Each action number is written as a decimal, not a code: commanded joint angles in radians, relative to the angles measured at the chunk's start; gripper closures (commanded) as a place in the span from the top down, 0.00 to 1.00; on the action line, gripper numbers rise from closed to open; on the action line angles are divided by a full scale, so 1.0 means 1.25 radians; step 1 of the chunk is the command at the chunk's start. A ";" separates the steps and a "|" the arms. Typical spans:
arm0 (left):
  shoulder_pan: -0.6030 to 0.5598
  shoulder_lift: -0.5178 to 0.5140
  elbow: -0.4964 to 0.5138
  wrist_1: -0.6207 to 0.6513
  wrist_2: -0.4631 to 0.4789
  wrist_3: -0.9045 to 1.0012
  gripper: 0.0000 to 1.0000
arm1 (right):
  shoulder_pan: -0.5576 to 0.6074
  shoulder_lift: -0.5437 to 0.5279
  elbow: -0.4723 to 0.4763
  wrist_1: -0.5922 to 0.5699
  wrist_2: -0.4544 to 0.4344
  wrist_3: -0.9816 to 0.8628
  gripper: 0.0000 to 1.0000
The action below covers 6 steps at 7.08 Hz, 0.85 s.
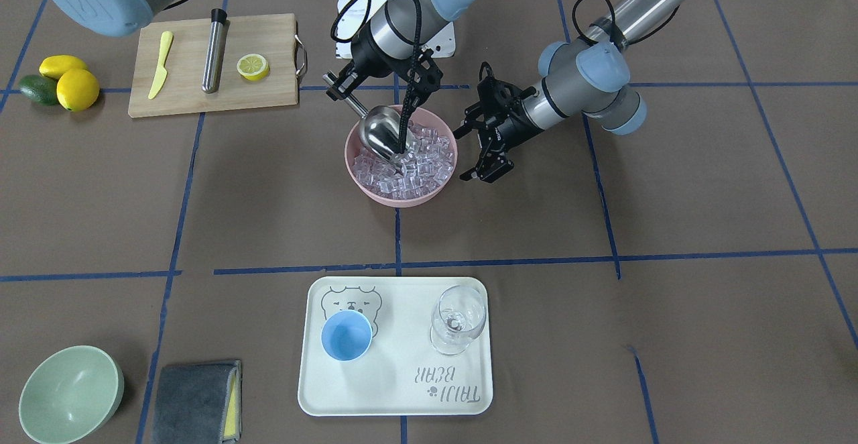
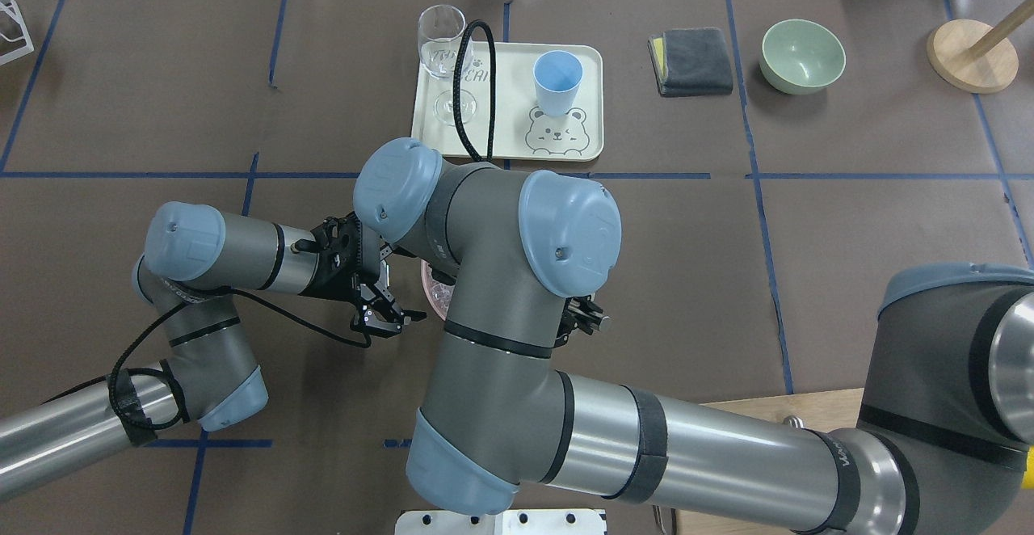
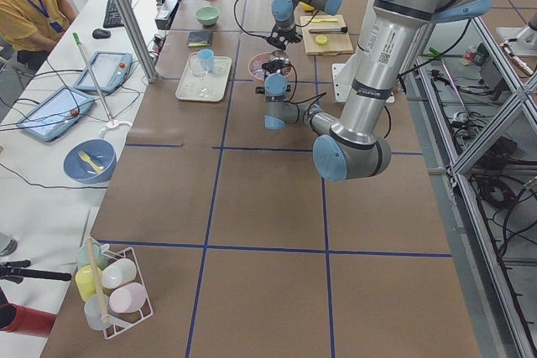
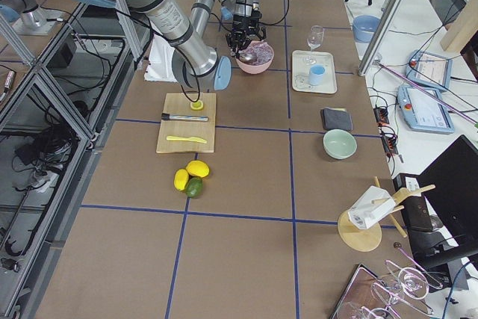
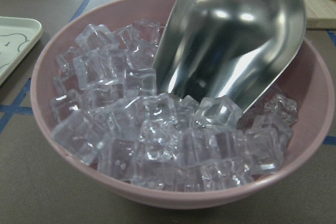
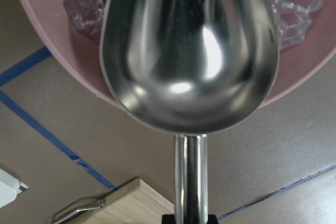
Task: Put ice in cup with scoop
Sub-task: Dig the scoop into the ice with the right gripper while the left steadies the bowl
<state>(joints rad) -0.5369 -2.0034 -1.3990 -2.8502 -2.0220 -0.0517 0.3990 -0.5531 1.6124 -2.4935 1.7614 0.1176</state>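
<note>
A pink bowl [image 1: 401,199] holds a pile of ice [image 1: 423,162] at mid-table. My right gripper [image 1: 340,87] is shut on the handle of the steel scoop [image 1: 377,133], which tilts down with its tip in the ice. The left wrist view shows the scoop [image 5: 231,40] empty, its lip resting on the ice [image 5: 147,129]. My left gripper [image 1: 484,170] is open and empty, beside the bowl's rim. The light-blue cup [image 1: 346,335] stands empty on a white tray [image 1: 395,390], well away from the bowl.
A clear stemmed glass [image 1: 458,320] shares the tray. A wooden board [image 1: 268,98] holds a yellow knife [image 1: 160,64], a steel cylinder [image 1: 214,49] and a half lemon [image 1: 253,66]. Lemons [image 1: 77,88], a green bowl [image 1: 69,394] and a grey cloth [image 1: 196,402] lie at the edges.
</note>
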 commanded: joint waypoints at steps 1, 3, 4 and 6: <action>0.000 0.000 0.000 0.000 0.000 0.000 1.00 | -0.005 -0.049 0.058 0.041 -0.009 0.030 0.00; 0.000 0.000 0.000 0.000 0.000 0.000 1.00 | -0.016 -0.103 0.119 0.087 -0.009 0.077 0.00; 0.000 0.000 0.000 0.000 0.000 0.000 1.00 | -0.016 -0.139 0.120 0.169 -0.009 0.092 0.00; 0.000 0.000 0.000 0.000 0.000 0.000 1.00 | -0.016 -0.159 0.125 0.219 -0.009 0.106 0.00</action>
<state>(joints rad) -0.5369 -2.0034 -1.3990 -2.8501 -2.0218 -0.0522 0.3793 -0.7370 1.7622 -2.2581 1.7503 0.2393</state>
